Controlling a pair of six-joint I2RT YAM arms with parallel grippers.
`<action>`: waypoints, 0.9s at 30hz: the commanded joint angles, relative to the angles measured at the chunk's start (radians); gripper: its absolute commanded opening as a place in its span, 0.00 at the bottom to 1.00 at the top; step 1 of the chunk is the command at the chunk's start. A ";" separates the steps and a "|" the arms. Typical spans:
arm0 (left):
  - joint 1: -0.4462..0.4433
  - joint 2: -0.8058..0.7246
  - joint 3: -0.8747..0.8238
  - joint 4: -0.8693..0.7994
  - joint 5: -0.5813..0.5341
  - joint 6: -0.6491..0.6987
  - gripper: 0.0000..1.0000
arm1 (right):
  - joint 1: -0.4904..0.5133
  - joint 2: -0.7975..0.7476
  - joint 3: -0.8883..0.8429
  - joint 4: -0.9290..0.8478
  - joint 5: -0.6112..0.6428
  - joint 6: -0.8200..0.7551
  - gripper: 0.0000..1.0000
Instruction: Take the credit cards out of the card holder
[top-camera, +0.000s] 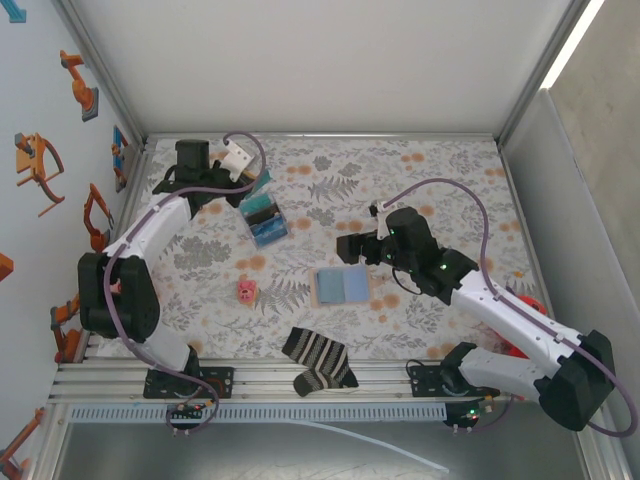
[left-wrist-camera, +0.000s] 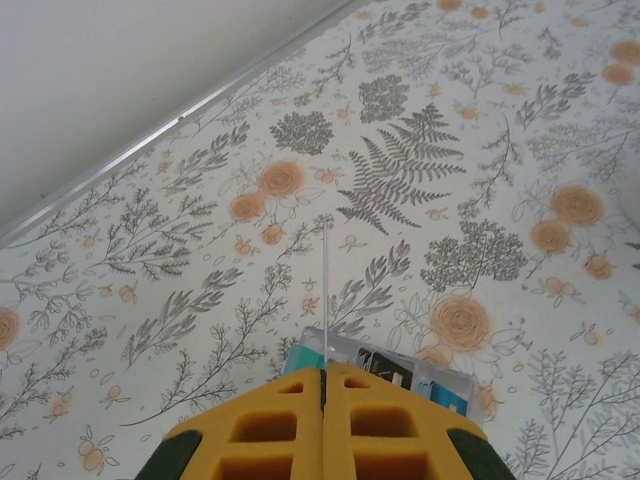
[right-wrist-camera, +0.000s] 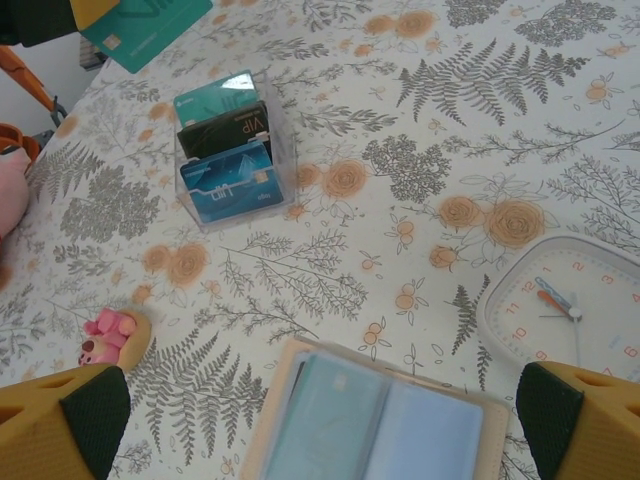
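Observation:
The card holder (top-camera: 342, 287) lies open on the floral cloth, tan-edged, with a teal left panel and a pale blue right one. A teal credit card (right-wrist-camera: 335, 420) sits in its left pocket. My right gripper (right-wrist-camera: 320, 430) hovers open high over the holder (right-wrist-camera: 470, 440), one finger on each side and nothing between them; from above it (top-camera: 372, 258) is at the holder's far edge. At the back left, my left gripper (left-wrist-camera: 325, 375) is shut on a teal credit card (right-wrist-camera: 150, 30), seen edge-on (left-wrist-camera: 325, 290) above a clear box (left-wrist-camera: 400, 375).
The clear box (top-camera: 263, 218) holds teal, black and blue cards (right-wrist-camera: 225, 150). A white clock (right-wrist-camera: 565, 310) lies right of the holder. A pink toy (top-camera: 247, 290) sits to its left, and a striped sock (top-camera: 320, 360) lies at the near edge. A red object (top-camera: 520, 305) is under the right arm.

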 joint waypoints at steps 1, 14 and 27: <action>0.009 0.044 0.007 0.008 0.048 0.086 0.00 | 0.002 -0.018 0.007 0.008 0.043 0.029 1.00; 0.019 0.163 0.063 -0.090 0.020 0.164 0.00 | 0.002 -0.067 -0.021 0.041 0.072 0.031 1.00; 0.020 0.218 0.132 -0.165 -0.022 0.220 0.00 | 0.002 -0.061 -0.029 0.049 0.065 0.042 0.98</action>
